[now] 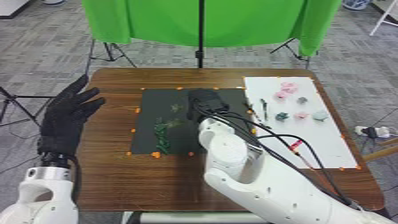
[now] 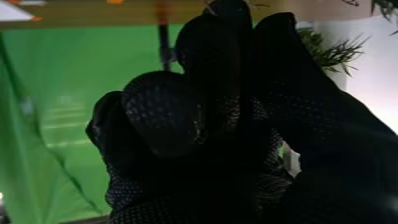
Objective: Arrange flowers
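Left hand, far left, spreads its fingers; right hand, centre, I can't tell. Green sprig, centre-left, looks light, flimsy: pinch mid-stem.

A green cloth hangs beyond the table, a black pole in front of it. Grey carpet covers the floor. At the head view's upper right are a blue-and-white pot and, near it, a white frame

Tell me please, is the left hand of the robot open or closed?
Open: in the head view, the left hand has its fingers straight and apart.
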`<state>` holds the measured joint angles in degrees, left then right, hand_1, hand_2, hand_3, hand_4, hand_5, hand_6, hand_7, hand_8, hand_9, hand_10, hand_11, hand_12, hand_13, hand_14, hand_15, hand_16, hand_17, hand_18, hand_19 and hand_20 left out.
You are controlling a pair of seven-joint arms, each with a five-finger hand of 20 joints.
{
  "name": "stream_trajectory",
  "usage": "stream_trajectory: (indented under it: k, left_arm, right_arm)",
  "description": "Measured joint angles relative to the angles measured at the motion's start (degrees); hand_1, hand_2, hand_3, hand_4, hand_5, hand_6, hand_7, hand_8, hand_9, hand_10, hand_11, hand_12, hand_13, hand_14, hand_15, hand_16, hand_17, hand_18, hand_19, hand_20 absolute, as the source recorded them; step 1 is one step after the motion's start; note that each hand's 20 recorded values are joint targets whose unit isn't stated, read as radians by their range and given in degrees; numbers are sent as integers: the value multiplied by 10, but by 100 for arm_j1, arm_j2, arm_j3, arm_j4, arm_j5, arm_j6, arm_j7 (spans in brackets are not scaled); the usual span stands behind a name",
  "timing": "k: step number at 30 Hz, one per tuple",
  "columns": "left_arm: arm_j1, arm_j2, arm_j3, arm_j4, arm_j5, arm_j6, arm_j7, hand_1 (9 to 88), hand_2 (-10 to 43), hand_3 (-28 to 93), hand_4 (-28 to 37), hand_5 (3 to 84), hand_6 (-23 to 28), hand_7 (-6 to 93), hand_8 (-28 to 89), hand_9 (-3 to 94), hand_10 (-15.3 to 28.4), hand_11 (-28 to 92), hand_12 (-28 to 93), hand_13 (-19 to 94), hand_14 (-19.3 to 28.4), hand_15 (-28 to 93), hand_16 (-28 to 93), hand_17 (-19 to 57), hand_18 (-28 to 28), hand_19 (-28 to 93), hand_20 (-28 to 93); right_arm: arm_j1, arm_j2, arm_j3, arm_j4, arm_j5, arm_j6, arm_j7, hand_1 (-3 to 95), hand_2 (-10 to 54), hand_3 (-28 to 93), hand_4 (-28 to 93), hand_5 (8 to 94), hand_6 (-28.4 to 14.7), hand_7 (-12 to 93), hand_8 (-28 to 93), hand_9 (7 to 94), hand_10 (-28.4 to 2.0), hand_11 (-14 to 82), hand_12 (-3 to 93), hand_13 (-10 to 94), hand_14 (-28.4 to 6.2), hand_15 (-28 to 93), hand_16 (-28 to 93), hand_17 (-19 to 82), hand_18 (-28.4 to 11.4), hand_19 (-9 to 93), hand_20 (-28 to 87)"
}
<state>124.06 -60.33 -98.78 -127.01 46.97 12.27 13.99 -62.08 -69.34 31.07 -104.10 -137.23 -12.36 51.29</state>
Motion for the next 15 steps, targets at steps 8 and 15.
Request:
stream_trajectory:
  k: [8, 15]
  left_arm:
    - [-139, -61, 4, 10, 51, -88, -103, 250, 54, 790, -280, 351, 55, 140, -110, 321, 174, 246, 110, 226, 238, 518, -74, -98, 260, 538, 119]
    - [-227, -66, 28, 36, 77, -151, -141, 252, 54, 790, -278, 353, 56, 141, -110, 321, 174, 246, 110, 226, 237, 518, -74, -98, 260, 538, 119]
  right_arm:
    - [-149, -365, -3, 316, 2, -718, 144, 472, -82, 733, -268, 921, -17, 198, 88, 883, -120, 501, 206, 861, -90, 707, 168, 557, -211, 932, 480]
    - [-296, -407, -62, 334, 75, -871, 403, 450, -60, 739, -264, 936, -9, 204, 54, 907, -127, 492, 213, 877, -97, 709, 174, 569, -221, 932, 505]
